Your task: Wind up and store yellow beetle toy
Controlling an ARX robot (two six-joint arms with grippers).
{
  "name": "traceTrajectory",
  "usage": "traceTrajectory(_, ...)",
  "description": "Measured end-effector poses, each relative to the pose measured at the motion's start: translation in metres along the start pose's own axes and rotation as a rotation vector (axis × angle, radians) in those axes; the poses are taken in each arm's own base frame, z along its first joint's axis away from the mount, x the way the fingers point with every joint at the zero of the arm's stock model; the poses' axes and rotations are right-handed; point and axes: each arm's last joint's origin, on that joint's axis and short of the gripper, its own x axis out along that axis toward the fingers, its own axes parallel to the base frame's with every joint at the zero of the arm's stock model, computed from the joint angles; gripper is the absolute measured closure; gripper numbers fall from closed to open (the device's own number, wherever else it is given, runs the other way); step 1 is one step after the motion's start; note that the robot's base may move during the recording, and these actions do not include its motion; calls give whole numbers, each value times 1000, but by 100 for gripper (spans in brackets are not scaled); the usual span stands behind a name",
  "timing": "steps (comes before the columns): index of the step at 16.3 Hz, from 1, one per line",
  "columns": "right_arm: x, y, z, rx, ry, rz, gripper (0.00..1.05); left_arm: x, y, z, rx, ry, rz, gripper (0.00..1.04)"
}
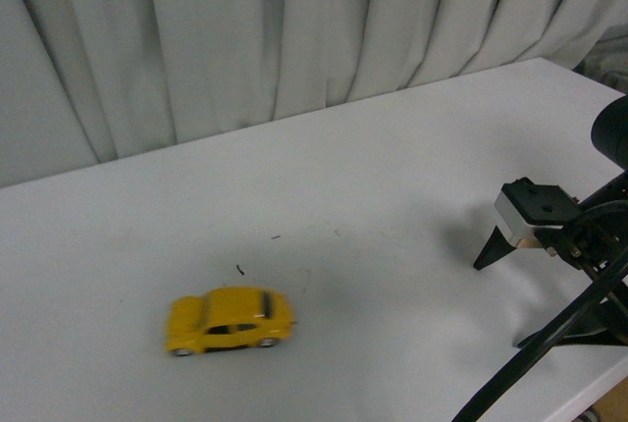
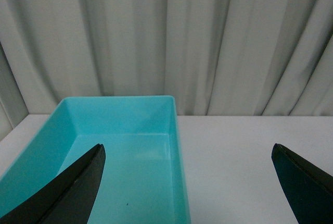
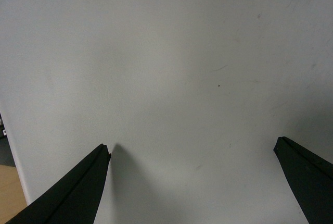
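Note:
The yellow beetle toy (image 1: 229, 321) stands on its wheels on the white table (image 1: 373, 177), at the front left in the front view. My right gripper (image 1: 499, 304) is open and empty low over the table at the right, well apart from the toy. In the right wrist view its jaws (image 3: 191, 148) stand wide apart over bare table. My left gripper (image 2: 187, 148) is open and empty; it does not show in the front view. The toy is out of both wrist views.
An empty turquoise bin (image 2: 175, 130) sits on the table ahead of the left gripper, against the grey curtain (image 2: 166, 36). The curtain also hangs behind the table in the front view (image 1: 245, 39). The table's edge (image 3: 10, 146) shows in the right wrist view.

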Motion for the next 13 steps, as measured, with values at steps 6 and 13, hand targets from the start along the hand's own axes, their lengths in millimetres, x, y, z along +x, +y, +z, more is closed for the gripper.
traceTrajectory(6,-5,-19,11,-33,47,32,7,0,0,0,0,0,0,7)
traceTrajectory(13,-34,-68,66,-191,19,-109,7,0,0,0,0,0,0,7)
